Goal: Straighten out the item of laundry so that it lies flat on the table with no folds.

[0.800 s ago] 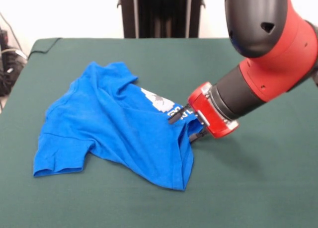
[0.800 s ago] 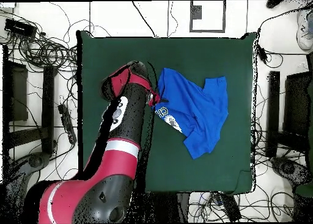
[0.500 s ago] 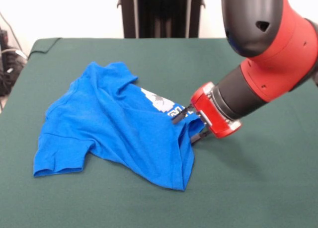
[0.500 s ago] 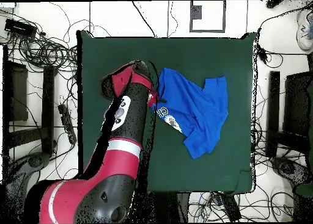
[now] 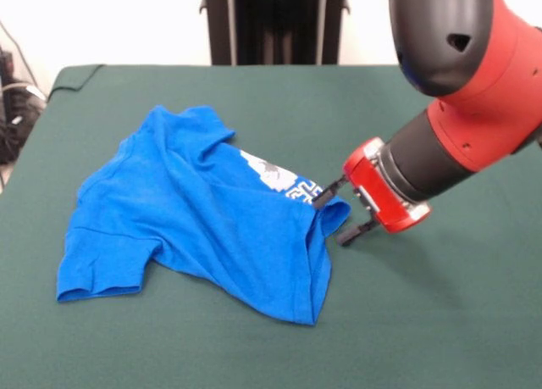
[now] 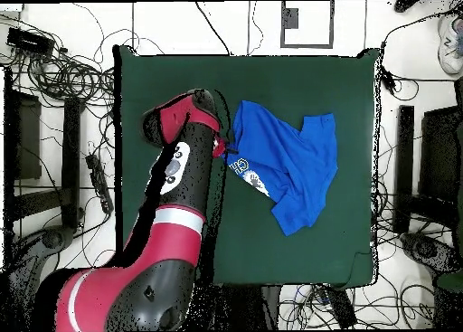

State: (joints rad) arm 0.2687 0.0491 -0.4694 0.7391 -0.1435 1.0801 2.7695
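- Shirt (image 5: 195, 219) edge: we see the gripper (image 5: 339, 211) just beside it, jaws apart, the two dark fingers (image 5: 326, 194) spread, one touching the hem near the print, the other over bare felt beside the cloth. We see nothing clamped between them.
- Behind the fingers, we see the red wrist and the black-and-red arm (image 5: 461, 109) running up toward 1 o'clock in the front view.
- From the gripper, the shirt spreads toward 9 o'clock, crumpled, with folds across it; a strip of the white print (image 5: 275, 177) shows near the gripper, and a sleeve (image 5: 97, 275) lies at the shirt's 7 o'clock end.
- In the overhead view, we find the shirt (image 6: 289, 166) right of the middle of the table (image 6: 298, 84), with the arm (image 6: 181, 193) at its 9 o'clock side.
- Around the table, we see cables (image 6: 63, 71) on the floor.
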